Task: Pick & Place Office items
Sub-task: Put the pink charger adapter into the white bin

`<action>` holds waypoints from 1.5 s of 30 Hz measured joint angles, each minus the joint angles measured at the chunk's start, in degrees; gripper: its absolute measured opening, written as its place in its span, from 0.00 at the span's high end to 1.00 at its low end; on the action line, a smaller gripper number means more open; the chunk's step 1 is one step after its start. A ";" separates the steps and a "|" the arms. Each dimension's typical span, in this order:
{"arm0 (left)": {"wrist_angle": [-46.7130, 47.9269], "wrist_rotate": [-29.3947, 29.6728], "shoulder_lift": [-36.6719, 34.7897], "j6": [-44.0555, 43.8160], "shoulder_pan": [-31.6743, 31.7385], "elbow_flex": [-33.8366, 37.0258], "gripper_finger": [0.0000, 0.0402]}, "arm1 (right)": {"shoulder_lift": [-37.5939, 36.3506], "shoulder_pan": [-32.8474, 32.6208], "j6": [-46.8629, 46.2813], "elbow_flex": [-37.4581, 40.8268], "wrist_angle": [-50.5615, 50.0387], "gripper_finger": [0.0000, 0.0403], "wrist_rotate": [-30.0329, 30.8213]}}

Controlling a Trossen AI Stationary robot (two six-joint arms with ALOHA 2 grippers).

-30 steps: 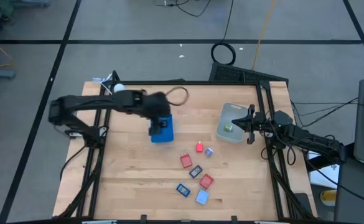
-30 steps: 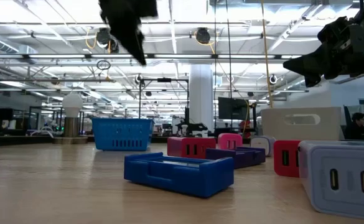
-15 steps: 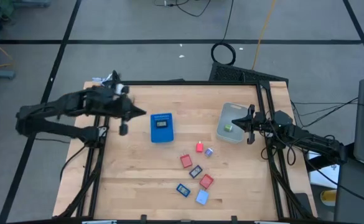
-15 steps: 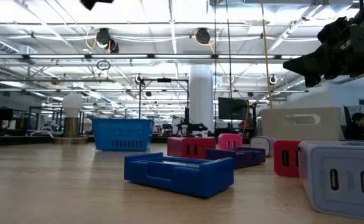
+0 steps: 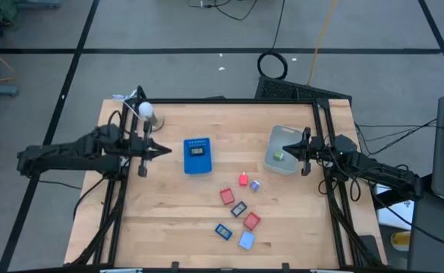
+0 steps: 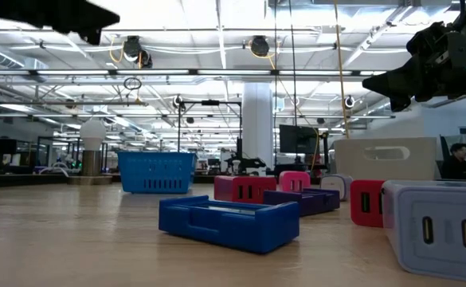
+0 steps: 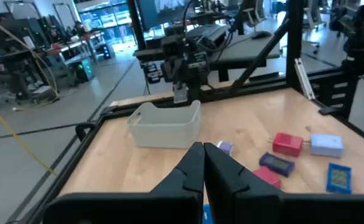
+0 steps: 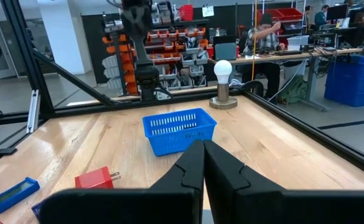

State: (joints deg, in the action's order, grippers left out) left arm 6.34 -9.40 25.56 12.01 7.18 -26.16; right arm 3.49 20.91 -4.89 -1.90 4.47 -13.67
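Observation:
Several thumb-sized office items lie loose on the wood, among them a red one (image 5: 227, 196), a light blue one (image 5: 246, 240) and a blue one (image 5: 223, 231). The blue basket (image 5: 197, 155) stands left of them with a dark piece inside. A green item (image 5: 278, 156) lies in the grey bin (image 5: 282, 159). My left gripper (image 5: 167, 149) is shut and empty, pointing level, just left of the basket; its closed fingers (image 7: 203, 163) show in the left wrist view. My right gripper (image 5: 294, 150) hangs shut and empty at the bin's right side, fingers (image 8: 203, 163) together.
A lamp with a white bulb (image 5: 145, 111) stands at the far left corner. Black frame rails (image 5: 324, 144) run along the table's sides. Bare wood lies between the basket and the near edge (image 5: 161, 227).
My left gripper has drawn back from above the blue basket toward the table's left edge, rising a little and tipping from pointing down to pointing level. The basket and the items have stayed where they were.

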 joint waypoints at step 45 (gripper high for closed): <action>-10.73 1.08 -16.45 -3.43 2.12 25.34 0.98 | 0.02 0.00 0.19 1.17 0.46 1.00 0.02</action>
State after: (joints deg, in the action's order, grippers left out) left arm -4.38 -8.32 9.10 8.58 9.30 -0.82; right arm 3.51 20.91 -4.70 -0.73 4.93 -13.66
